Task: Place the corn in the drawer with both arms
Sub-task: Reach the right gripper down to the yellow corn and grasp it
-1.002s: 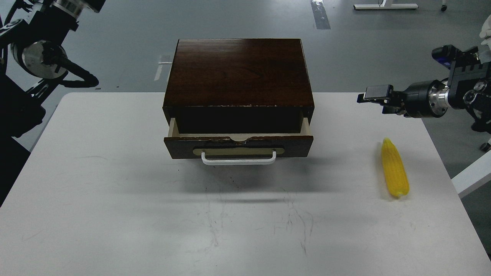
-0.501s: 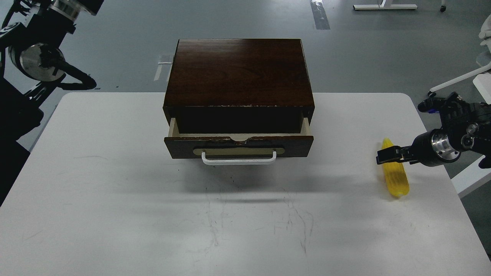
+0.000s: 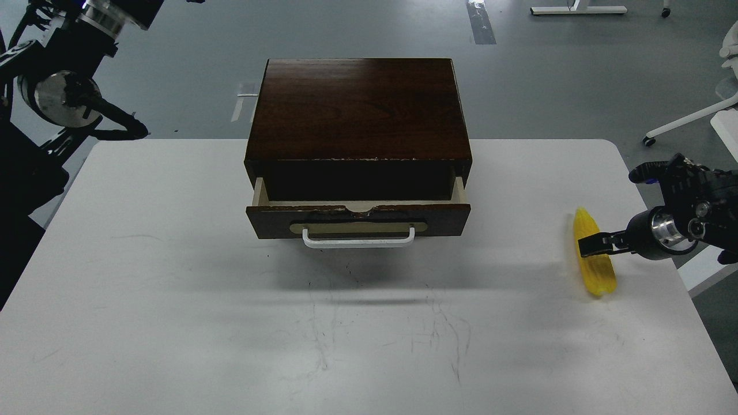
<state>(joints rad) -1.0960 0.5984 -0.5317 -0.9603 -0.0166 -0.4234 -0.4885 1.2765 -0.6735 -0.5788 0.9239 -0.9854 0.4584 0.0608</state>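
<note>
Over the last second the right gripper (image 3: 592, 244) has dropped from near the table's back edge, right of the cabinet, down to the corn (image 3: 594, 256). Half a second ago its tip sat across the cob's upper part; now it lies lower, over the cob's middle, and a little further right. Whether its fingers are closed on the cob cannot be told. The left arm (image 3: 63, 92) has shifted slightly at the top left.
</note>
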